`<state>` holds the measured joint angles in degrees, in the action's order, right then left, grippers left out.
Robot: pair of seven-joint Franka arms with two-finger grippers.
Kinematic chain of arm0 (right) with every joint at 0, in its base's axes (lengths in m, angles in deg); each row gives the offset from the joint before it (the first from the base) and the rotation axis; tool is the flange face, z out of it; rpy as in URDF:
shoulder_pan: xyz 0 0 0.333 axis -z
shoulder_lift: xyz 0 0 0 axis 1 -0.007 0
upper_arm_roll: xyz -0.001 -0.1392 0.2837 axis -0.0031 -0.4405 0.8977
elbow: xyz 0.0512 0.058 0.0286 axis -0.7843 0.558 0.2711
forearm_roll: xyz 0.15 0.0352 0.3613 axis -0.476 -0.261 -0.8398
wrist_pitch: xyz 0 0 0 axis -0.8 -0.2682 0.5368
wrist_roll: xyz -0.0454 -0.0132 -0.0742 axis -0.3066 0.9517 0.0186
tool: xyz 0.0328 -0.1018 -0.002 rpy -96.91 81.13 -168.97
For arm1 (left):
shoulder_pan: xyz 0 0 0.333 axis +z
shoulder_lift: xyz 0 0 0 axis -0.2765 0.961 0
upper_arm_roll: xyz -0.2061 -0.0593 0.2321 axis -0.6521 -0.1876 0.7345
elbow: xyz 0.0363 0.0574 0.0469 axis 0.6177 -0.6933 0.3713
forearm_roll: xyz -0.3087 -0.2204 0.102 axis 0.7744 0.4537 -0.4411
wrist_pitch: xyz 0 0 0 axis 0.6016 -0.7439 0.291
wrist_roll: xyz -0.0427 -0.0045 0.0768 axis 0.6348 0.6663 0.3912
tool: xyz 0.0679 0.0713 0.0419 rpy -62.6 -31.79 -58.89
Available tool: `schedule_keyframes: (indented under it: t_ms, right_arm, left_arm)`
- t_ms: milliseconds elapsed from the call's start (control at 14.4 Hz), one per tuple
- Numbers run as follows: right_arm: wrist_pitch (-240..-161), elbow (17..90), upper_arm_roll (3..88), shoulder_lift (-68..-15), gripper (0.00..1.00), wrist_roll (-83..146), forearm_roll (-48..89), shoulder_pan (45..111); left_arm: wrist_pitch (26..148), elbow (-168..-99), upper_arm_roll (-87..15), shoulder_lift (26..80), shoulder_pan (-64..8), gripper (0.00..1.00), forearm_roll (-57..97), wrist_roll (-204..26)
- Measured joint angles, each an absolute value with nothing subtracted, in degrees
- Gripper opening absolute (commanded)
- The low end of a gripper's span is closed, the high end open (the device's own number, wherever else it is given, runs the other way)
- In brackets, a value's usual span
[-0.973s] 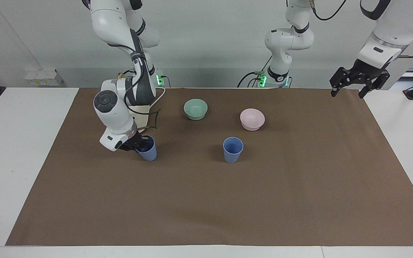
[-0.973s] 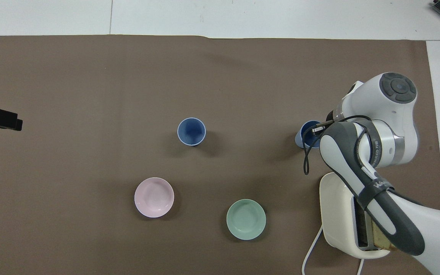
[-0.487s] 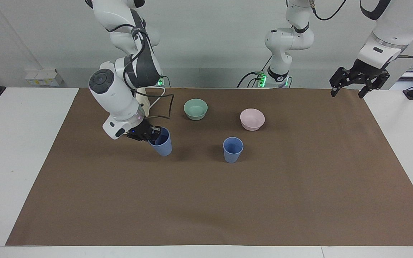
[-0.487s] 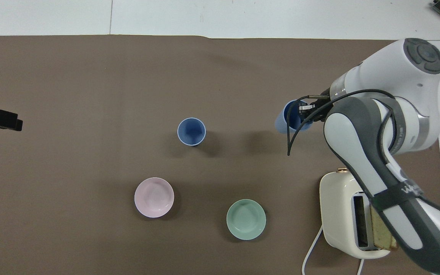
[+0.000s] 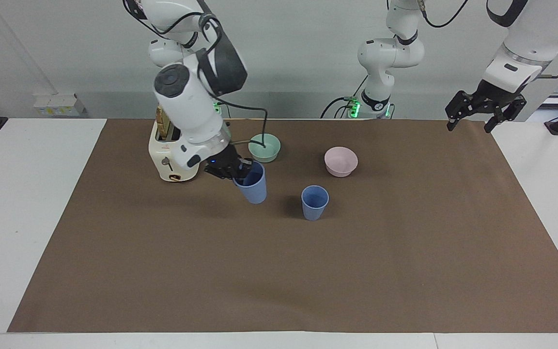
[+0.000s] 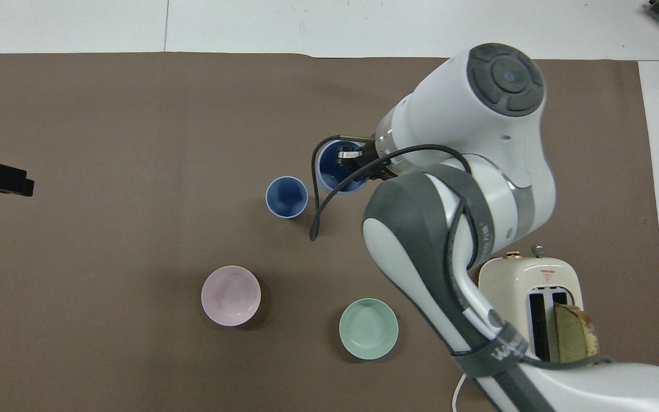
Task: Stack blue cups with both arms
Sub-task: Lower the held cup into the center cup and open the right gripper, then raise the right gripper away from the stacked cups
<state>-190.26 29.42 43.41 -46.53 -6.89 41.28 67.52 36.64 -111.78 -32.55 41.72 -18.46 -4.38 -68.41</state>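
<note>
Two small matte blue cups, tapered and without handles. One cup stands upright, mouth up, on the worktop's brown mat. The second cup is lifted clear of the mat and tilted, gripped at its rim, just beside the standing one.

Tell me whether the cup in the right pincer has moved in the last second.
Yes. The held blue cup in the right pincer has been carried toward the standing blue cup, away from the toaster.
</note>
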Motion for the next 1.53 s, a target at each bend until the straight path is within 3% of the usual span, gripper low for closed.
schedule_keyframes:
  t_ms: [348,834,904,973,1529]
  right_arm:
    - [-192.76,27.62,43.38,-50.07,0.0,-9.6,45.14,61.7]
    - [-197.08,27.63,43.35,-54.82,0.0,-9.74,46.01,60.48]
    - [-197.09,27.62,43.36,-54.88,0.07,-9.74,46.02,60.24]
    - [-197.09,27.56,43.36,-54.87,0.99,-9.77,46.02,60.09]
    - [-194.57,26.65,41.67,-54.17,1.0,-9.81,46.34,60.66]
  left_arm:
    - [36.62,-111.78,-32.55,41.72,-18.46,1.0,-4.38,-68.41]
    - [36.61,-111.78,-32.55,41.72,-18.46,1.0,-4.38,-68.41]
    - [36.61,-111.78,-32.55,41.72,-18.46,1.0,-4.38,-68.41]
    - [36.61,-111.78,-32.55,41.72,-18.46,1.0,-4.38,-68.41]
    - [36.6,-111.78,-32.55,41.72,-18.46,1.0,-4.38,-68.41]
